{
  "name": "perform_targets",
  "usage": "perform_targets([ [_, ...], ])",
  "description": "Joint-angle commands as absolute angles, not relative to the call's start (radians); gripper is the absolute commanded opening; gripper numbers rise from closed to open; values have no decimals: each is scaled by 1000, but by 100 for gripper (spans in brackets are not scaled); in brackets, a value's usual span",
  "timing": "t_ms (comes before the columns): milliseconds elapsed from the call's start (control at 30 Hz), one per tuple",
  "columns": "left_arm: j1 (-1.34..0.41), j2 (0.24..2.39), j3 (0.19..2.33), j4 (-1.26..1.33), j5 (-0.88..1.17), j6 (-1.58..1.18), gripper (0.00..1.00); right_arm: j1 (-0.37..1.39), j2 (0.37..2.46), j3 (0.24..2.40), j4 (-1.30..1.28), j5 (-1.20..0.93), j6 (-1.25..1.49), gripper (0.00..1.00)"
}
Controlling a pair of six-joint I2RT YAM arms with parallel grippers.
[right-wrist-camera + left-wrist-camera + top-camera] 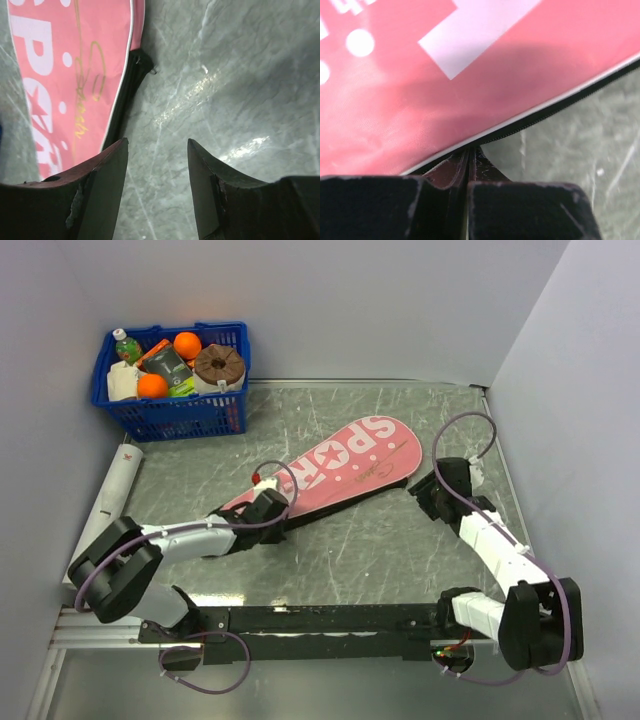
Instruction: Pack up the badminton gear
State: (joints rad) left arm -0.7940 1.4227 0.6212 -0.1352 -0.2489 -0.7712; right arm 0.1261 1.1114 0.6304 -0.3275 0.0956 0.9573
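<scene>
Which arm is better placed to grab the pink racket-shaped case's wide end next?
Right, likely: right claw hangs open beside the wide end of the pink case; left claw is shut on its black edge.

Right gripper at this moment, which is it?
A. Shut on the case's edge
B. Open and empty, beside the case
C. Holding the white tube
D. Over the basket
B: the right gripper stands open with only bare table between its fingers, and the case lies just alongside.
</scene>
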Motion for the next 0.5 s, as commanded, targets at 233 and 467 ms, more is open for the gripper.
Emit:
perform_targets([
  [233, -747, 1280, 693, -141, 138, -675, 5, 117, 1403, 918, -402, 8, 553, 55],
  [467, -772, 1257, 908, -319, -6, -595, 10, 117, 1617, 1038, -433, 26, 442, 50],
])
